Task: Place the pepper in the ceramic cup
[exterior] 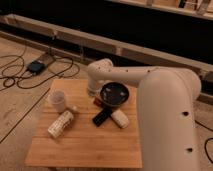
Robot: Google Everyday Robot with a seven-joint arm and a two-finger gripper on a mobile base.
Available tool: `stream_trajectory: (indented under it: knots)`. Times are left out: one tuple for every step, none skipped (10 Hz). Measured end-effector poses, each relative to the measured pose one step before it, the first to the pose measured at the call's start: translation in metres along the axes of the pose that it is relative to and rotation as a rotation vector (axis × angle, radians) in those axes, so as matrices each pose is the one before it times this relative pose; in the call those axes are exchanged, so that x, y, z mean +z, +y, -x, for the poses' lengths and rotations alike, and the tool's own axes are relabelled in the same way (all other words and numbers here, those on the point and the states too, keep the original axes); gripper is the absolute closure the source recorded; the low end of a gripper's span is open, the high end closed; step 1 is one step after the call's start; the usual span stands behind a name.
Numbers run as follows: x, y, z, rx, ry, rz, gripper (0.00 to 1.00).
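Indoors, wooden table [85, 146] on cable-strewn floor [14, 109]: gripper [95, 99], jaws wide, any hold hidden, beside dark bowl [125, 95]; ceramic cup [59, 104] stands apart.

place: probably lab | cues: cabled floor box [36, 66], wooden table [85, 145]
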Motion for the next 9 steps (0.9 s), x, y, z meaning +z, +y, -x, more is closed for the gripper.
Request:
stream_trajectory:
  knots:
    - [0.00785, -0.00506, -0.00117, -0.00389, 0.00779, 0.00621, 0.2]
    - [0.00813, -0.00526, -0.00426, -0.0005, 0.01223, 0.00833, 0.2]
    - [0.00614, -0.00366, -0.00296, 0.00147, 0.00669, 0.00581, 0.2]
    - [0.00504, -0.00307, -0.001, 0.00101, 0.00246, 0.0042, 0.2]
    - [0.00524, -0.00301, -0.00302, 0.00259, 0.00613, 0.00557, 0.2]
    - [0.00567, -0.00308, -0.00323, 0.0025, 0.00636, 0.00717, 0.2]
    - [0.0035, -0.00186, -0.00098, -0.00013, 0.00305, 0.00411, 0.2]
    - [0.00407, -0.00243, -0.00066, -0.00213, 0.00397, 0.00538, 0.2]
    - [0.00319, -0.00182, -0.00013, -0.00272, 0.00319, 0.0043, 0.2]
